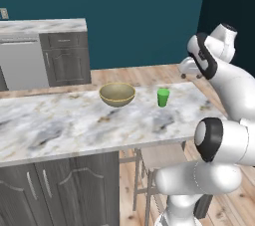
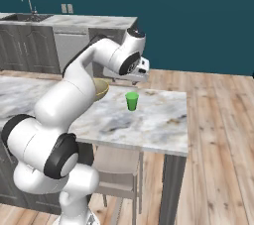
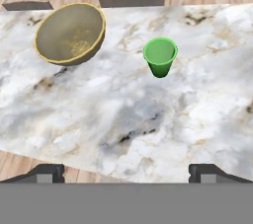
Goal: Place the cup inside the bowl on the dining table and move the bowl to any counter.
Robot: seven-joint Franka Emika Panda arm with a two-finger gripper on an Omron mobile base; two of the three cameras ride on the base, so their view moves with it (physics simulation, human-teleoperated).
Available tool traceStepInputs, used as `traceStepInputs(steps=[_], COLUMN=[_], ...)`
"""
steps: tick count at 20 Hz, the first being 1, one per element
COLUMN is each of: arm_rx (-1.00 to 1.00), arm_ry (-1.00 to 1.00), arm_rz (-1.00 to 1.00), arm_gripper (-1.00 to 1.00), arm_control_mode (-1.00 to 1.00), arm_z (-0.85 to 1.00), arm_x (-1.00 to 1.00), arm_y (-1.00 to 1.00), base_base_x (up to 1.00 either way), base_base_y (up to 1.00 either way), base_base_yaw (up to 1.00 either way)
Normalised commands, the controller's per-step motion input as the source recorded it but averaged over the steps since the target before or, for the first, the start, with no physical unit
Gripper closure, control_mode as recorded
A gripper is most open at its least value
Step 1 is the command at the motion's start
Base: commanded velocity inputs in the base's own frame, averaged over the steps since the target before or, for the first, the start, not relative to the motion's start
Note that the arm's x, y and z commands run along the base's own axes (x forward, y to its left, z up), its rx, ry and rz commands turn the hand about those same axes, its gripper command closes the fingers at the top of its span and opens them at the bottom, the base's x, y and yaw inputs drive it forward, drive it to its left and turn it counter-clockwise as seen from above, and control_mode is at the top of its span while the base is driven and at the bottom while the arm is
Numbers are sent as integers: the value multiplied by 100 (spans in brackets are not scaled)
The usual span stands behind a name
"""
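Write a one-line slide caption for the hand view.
Open gripper hovering above the marble dining table, where the green cup stands upright beside the empty tan bowl.

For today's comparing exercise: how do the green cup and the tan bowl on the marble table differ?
The cup is bright green; the bowl is olive-tan with a thin golden rim. The cup is narrow and tapers downward; the bowl is wide, shallow and much larger. Both stand upright, open and empty on the dining table, apart from each other.
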Motion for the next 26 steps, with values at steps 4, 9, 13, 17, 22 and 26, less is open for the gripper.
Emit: traceStepInputs(steps=[4,9,13,17,22,26], arm_rx=[17,5,0,0,0,0], arm_ry=[-8,0,0,-1,-6,0], arm_rz=[-1,-13,-19,-22,-18,0], arm_gripper=[-100,-100,-100,-100,-100,-100], arm_control_mode=[-100,-100,-100,-100,-100,-100], arm_z=[0,0,0,-1,-6,-1], arm_x=[0,11,13,5,0,8], arm_y=[0,-2,-14,-11,0,0], base_base_x=[0,0,0,0,0,0], base_base_y=[0,0,0,0,0,0], base_base_yaw=[0,0,0,0,0,0])
